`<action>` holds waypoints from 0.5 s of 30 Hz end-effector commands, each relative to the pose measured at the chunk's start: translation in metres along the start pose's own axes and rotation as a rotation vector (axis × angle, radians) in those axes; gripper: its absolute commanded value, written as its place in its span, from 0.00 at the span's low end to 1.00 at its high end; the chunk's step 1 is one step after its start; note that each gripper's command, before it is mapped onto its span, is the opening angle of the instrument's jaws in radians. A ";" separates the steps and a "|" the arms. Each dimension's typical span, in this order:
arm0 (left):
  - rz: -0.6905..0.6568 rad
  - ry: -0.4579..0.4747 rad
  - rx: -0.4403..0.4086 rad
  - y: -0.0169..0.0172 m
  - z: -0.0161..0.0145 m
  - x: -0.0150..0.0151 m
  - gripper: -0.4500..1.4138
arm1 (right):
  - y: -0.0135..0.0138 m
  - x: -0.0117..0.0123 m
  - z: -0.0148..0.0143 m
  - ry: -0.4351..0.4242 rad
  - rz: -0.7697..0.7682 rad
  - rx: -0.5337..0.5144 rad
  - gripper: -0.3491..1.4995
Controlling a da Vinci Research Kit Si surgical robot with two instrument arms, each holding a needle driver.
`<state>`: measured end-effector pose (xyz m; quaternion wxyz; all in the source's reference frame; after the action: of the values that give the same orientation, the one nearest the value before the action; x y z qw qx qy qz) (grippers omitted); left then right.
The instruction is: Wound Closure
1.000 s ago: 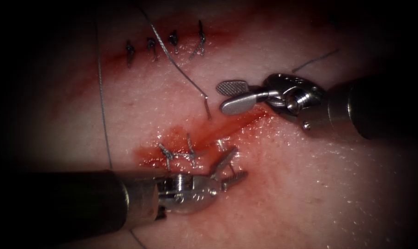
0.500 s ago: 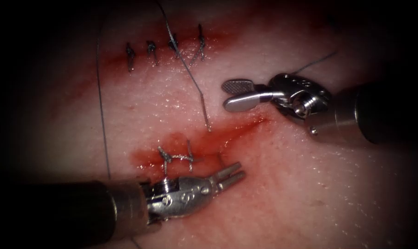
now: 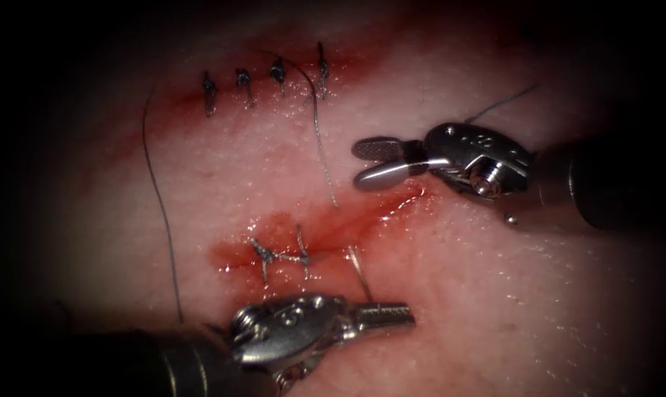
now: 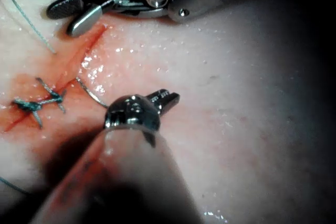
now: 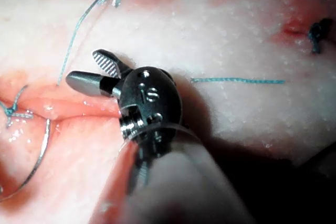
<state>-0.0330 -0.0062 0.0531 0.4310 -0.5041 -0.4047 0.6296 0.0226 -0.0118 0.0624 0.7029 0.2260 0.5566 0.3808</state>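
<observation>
The tissue [image 3: 495,294] has an open cut [image 3: 381,209] with one knotted stitch [image 3: 280,255] at its left end. My left tool [image 3: 392,315] lies on the front side of the cut, its jaws shut on the curved needle [image 3: 359,273] near its leading end. The needle's other end still sits in the tissue at the cut's edge. The left wrist view shows the needle [image 4: 90,92] running into the left tool [image 4: 167,98]. My right tool [image 3: 362,163] hovers open above the cut's far end and holds nothing. Thread [image 3: 318,140] enters the tissue behind the cut.
A row of several dark stitches [image 3: 263,77] closes another cut at the back. A long thread loop [image 3: 160,213] trails down the left. A cut thread end [image 3: 498,103] lies behind the right tool. Red fluid [image 3: 274,228] pools around the knotted stitch.
The left tool's jaws, open around the needle's tip a second ago, have shut on it and moved down toward the front, drawing it out. The thread has slid toward the cut.
</observation>
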 end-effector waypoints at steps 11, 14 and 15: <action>-0.034 0.045 -0.178 0.0055 -0.0013 0.0008 0.00 | -0.0012 -0.0023 0.0005 -0.067 0.002 0.082 0.22; 0.094 0.080 -0.111 0.0061 -0.0023 0.0015 0.00 | -0.0013 -0.0021 0.0003 -0.070 0.005 0.087 0.28; 0.134 0.085 -0.083 0.0063 -0.0026 0.0019 0.00 | -0.0014 -0.0021 0.0002 -0.070 0.006 0.088 0.30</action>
<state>-0.0306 -0.0053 0.0454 0.3797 -0.5762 -0.3563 0.6300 0.0222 -0.0138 0.0621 0.7107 0.2712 0.5465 0.3503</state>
